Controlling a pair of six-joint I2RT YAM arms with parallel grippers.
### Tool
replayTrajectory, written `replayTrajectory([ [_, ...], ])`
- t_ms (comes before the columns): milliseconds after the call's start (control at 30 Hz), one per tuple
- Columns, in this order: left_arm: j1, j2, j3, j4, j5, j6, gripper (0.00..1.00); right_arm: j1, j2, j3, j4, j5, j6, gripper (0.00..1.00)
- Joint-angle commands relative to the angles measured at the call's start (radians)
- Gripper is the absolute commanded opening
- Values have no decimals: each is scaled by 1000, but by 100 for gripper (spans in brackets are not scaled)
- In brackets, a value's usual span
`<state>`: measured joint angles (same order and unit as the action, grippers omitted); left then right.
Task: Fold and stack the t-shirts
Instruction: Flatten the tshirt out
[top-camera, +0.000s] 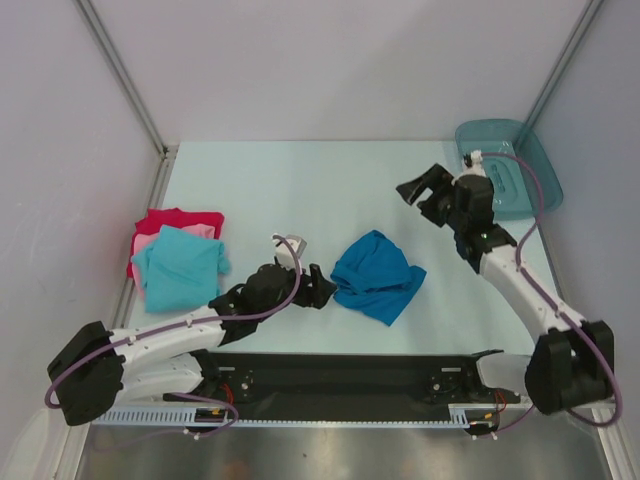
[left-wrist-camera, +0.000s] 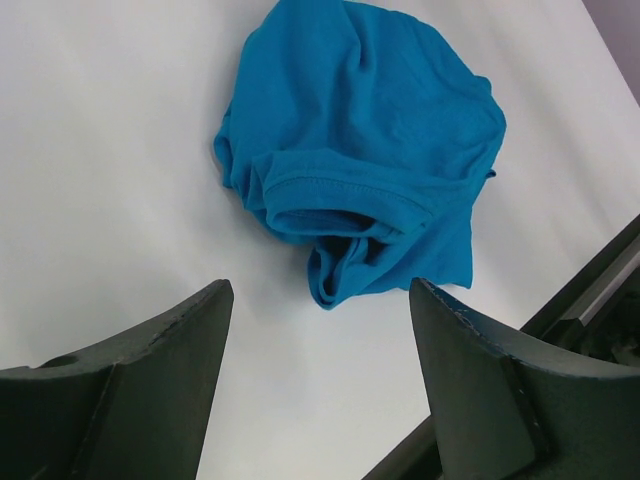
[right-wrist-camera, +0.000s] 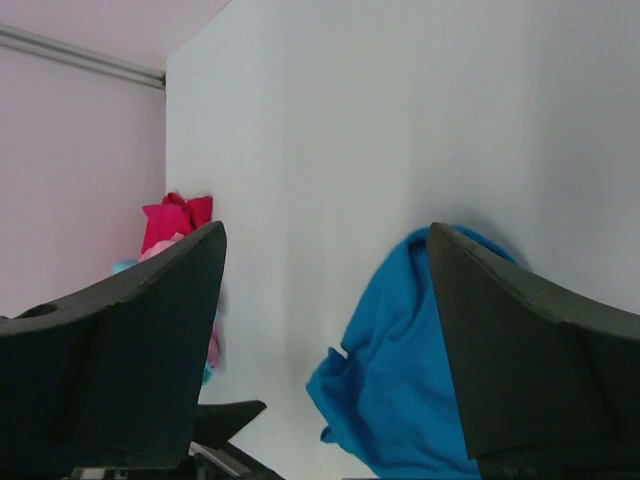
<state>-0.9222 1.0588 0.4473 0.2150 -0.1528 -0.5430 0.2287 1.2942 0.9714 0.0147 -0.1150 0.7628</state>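
A medium blue t-shirt (top-camera: 377, 277) lies crumpled on the table's middle; it also shows in the left wrist view (left-wrist-camera: 365, 140) and the right wrist view (right-wrist-camera: 400, 390). At the left, a light turquoise t-shirt (top-camera: 180, 265) lies on a pink one (top-camera: 148, 243), which lies on a red one (top-camera: 168, 217). My left gripper (top-camera: 318, 288) is open and empty, just left of the blue shirt, apart from it (left-wrist-camera: 320, 300). My right gripper (top-camera: 420, 186) is open and empty, raised above the table to the upper right of the blue shirt.
A teal translucent plastic tray (top-camera: 510, 165) stands at the back right corner. Grey walls with metal posts enclose the table on three sides. A black rail (top-camera: 330, 375) runs along the near edge by the arm bases.
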Motion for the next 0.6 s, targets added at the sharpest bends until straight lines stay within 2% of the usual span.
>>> replayTrajectory([
  [0, -12, -13, -18, 64, 9, -26, 77, 6, -154, -126, -42, 48, -3, 86],
  [133, -15, -5, -28, 75, 2, -26, 77, 11, -306, -330, -74, 40, -17, 86],
  [300, -14, 56, -38, 115, 7, -51, 79, 52, -469, -506, -88, 37, -19, 85],
  [467, -14, 176, 7, 139, 38, -75, 79, 95, -515, -625, -70, 51, -5, 84],
  [567, -14, 190, 11, 159, 45, -83, 78, 123, -519, -646, -64, 58, 1, 84],
])
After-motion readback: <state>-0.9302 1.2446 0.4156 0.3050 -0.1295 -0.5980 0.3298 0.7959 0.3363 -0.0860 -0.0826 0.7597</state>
